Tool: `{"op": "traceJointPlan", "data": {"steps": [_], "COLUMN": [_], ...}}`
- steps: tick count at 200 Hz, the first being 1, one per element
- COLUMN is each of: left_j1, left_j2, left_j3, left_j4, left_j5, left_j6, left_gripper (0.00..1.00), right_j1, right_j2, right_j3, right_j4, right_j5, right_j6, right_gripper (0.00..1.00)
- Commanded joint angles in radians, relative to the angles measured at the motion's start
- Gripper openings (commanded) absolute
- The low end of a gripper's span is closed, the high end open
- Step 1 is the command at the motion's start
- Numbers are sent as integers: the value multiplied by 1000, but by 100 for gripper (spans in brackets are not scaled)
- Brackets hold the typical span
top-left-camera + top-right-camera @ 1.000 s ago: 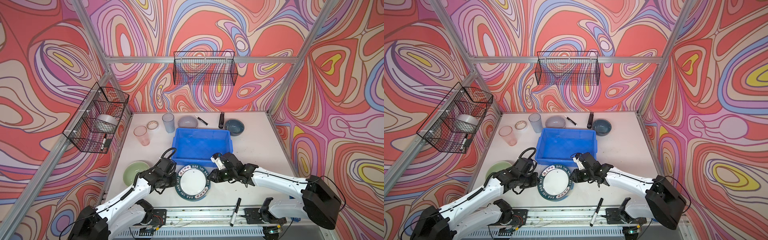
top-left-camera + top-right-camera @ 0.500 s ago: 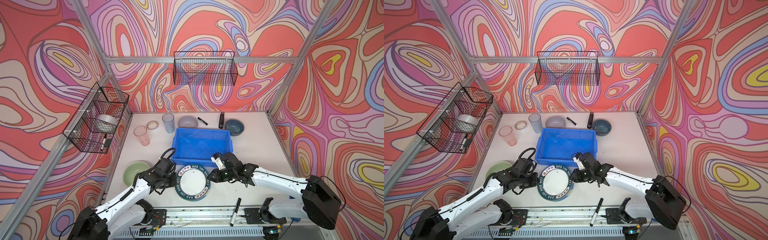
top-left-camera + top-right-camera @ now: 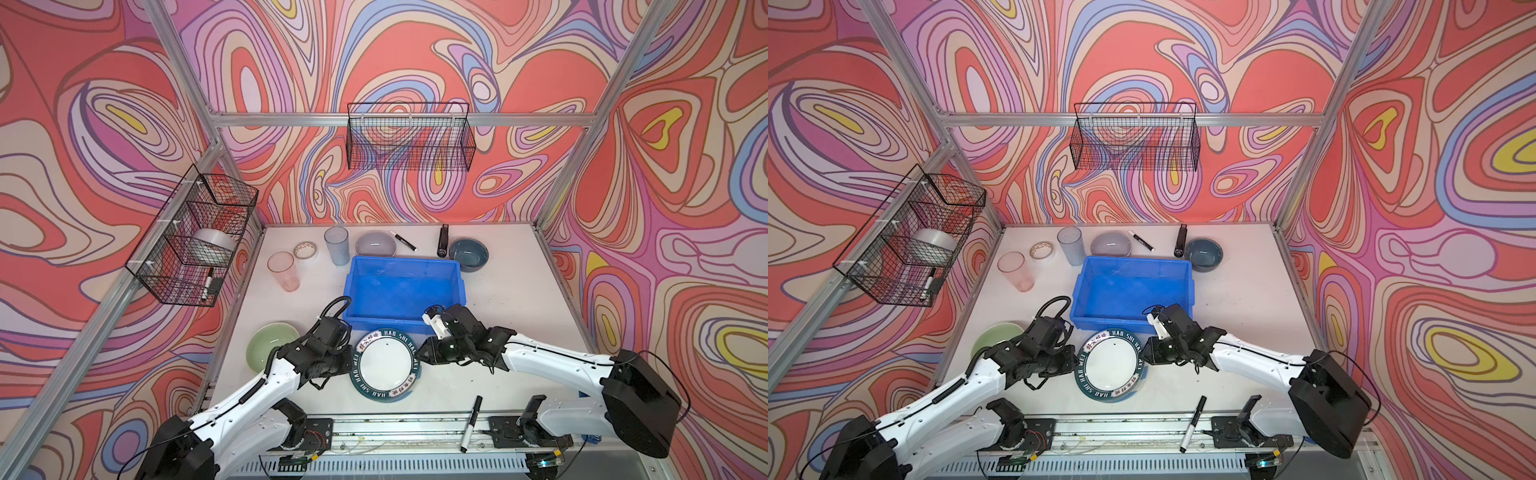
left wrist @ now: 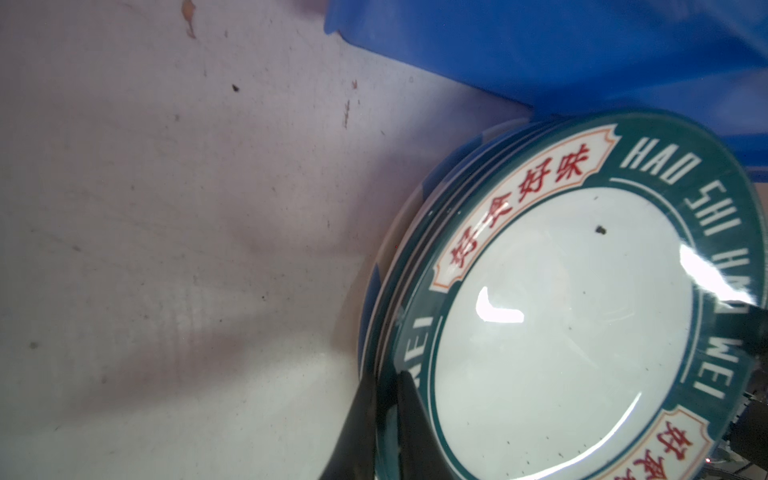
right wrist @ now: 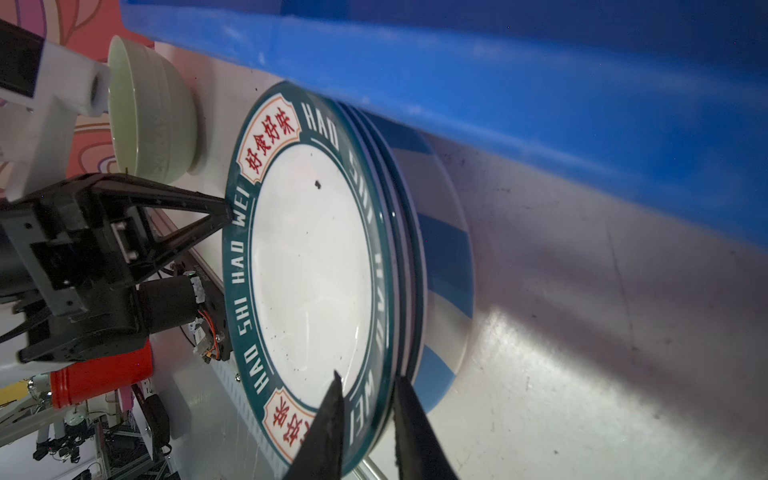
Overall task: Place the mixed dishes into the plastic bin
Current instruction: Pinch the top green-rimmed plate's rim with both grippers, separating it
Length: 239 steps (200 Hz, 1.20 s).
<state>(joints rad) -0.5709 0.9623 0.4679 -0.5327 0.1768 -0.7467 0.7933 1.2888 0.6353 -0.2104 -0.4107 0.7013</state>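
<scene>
A teal-rimmed lettered plate (image 3: 386,365) (image 3: 1111,365) tops a stack lying on the table just in front of the blue plastic bin (image 3: 405,259) (image 3: 1133,262). A blue-white striped plate (image 5: 444,257) lies at the bottom of the stack. My left gripper (image 3: 351,365) (image 4: 384,374) is shut on the top plate's left rim. My right gripper (image 3: 419,357) (image 5: 365,378) grips the right rim, one finger on the face and one under the teal plates. The green bowl (image 3: 272,345), pink tumbler (image 3: 283,270), bluish tumbler (image 3: 336,245), lavender bowl (image 3: 375,244) and dark blue bowl (image 3: 468,253) stand around the bin.
A tape roll (image 3: 305,250), a marker (image 3: 402,240) and a black cylinder (image 3: 444,241) lie near the back wall. Another marker (image 3: 471,424) rests on the front rail. Black wire baskets hang on the back wall (image 3: 409,141) and left wall (image 3: 191,232).
</scene>
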Motion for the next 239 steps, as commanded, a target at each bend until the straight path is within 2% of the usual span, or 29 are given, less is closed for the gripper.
{"op": "traceJointPlan", "data": {"steps": [1, 83, 111, 131, 155, 207, 239], "left_j1": [-9, -9, -9, -9, -9, -9, -9], "left_j2": [26, 16, -7, -30, -51, -43, -34], "left_j3": [-59, -71, -69, -71, -75, -84, -84], "left_j4": [1, 35, 12, -6, -15, -10, -2], "left_j5": [76, 113, 101, 84, 70, 74, 73], "left_j6": [-23, -29, -28, -31, -34, -36, -34], "left_gripper": [13, 14, 14, 14, 14, 14, 14], "right_j1": [32, 33, 38, 40, 41, 43, 45], "right_j2": [-18, 27, 17, -1, -18, -17, -19], "right_j3": [13, 46, 56, 77, 105, 120, 104], "right_j4": [141, 130, 70, -23, -127, -197, -185], "right_j5": [-98, -122, -71, 2, 78, 132, 130], "right_j6": [4, 4, -12, -45, -81, -95, -86], "right_gripper": [23, 23, 23, 29, 31, 38, 36]}}
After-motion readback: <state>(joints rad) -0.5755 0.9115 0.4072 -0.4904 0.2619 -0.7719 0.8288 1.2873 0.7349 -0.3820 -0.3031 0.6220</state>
